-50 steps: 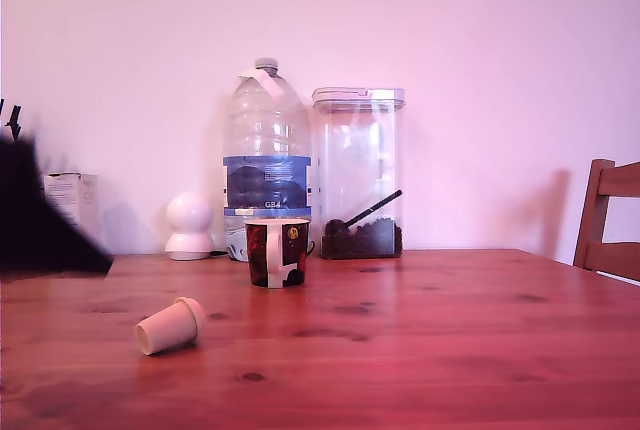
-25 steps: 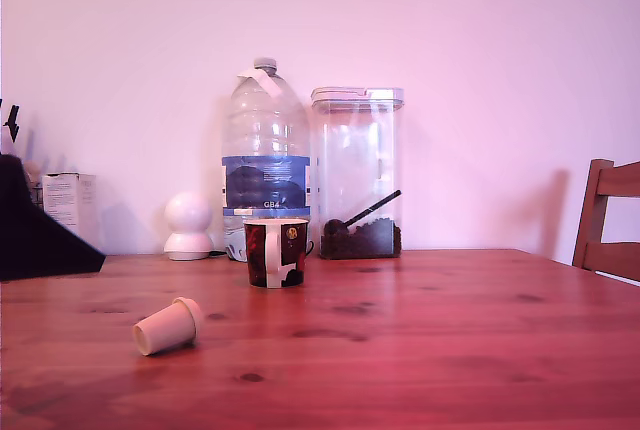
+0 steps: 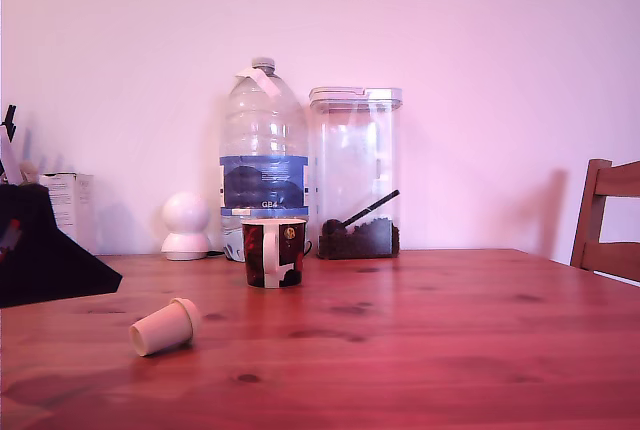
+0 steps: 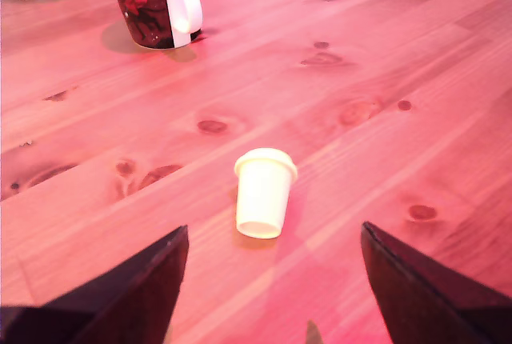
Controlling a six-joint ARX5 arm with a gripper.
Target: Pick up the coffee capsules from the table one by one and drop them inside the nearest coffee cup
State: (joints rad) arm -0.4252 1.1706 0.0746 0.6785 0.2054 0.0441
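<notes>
Wrist view: capsule (image 4: 265, 192) lies on its side on the table (image 4: 384, 56), gripper (image 4: 272, 280) wide open, empty, short of it. Nothing picked yet; cup (image 4: 156, 0) probably empty, inside not visible.

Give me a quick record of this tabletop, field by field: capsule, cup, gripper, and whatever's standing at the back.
capsule: one cream coffee capsule, lying on its side on the table, untouched
cup: dark coffee cup with white handle, upright, apart from the capsule
gripper: gripper open, dark fingers either side of the capsule, not touching it
back row: water bottle, clear canister with dark contents and a scoop, white round-headed figure
exterior view's right: wooden chair, partly in frame
</notes>
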